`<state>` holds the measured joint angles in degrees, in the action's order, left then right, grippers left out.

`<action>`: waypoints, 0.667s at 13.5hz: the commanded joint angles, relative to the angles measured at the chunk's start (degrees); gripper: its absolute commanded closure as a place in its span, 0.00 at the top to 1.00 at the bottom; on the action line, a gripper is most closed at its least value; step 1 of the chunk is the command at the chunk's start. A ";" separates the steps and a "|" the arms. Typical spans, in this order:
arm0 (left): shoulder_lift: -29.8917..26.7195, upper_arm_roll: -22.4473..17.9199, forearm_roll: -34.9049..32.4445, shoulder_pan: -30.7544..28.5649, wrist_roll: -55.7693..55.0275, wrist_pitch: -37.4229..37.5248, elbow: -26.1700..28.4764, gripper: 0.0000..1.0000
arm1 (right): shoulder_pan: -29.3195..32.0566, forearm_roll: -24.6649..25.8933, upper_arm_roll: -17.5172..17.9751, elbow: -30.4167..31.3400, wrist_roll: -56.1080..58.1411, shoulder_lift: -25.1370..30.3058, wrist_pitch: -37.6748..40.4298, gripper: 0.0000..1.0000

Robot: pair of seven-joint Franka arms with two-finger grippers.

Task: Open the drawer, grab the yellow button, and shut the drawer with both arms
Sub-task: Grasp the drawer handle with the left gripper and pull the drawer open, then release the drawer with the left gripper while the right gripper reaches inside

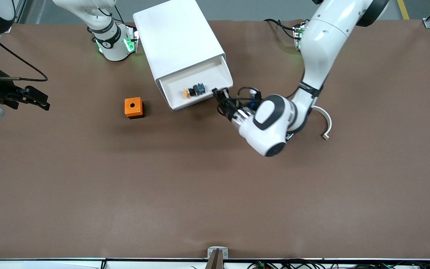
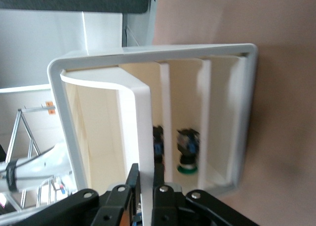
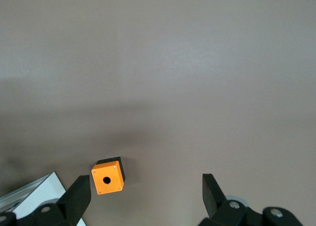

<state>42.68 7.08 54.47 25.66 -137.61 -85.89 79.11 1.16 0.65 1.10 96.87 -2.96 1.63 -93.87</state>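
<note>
Button [image 1: 193, 90] beside left tool [image 1: 220, 93], seemingly.

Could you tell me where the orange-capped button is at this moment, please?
The button lies in the pulled-out top drawer of the white cabinet, beside the left gripper, which is shut on the drawer's front lip.

one cabinet [image 1: 179, 45], one button [image 1: 192, 91], one cube [image 1: 133, 107]

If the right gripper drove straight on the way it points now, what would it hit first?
Probably the bare table. The open right gripper hangs over the right arm's end of the table, looking down on it. The orange cube sits just inside one fingertip, so depending on depth it might get clipped.
</note>
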 commanded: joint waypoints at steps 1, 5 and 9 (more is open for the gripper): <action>1.97 0.39 0.20 -2.54 1.37 -1.90 -4.31 0.00 | -0.27 0.32 0.75 0.25 -1.25 0.13 0.27 1.00; 1.80 -0.14 -0.32 -2.99 6.37 -4.72 -4.31 0.76 | -6.85 0.15 0.93 0.25 -17.65 0.30 2.28 1.00; 0.92 -2.68 -2.52 -3.51 8.05 -3.85 -4.48 1.00 | -13.35 -2.40 0.84 0.42 -35.15 -0.57 1.77 1.00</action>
<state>43.79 5.87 53.64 22.39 -131.07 -90.55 75.74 -9.96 -0.32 2.30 97.23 -31.50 1.56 -92.19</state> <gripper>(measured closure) 0.379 0.000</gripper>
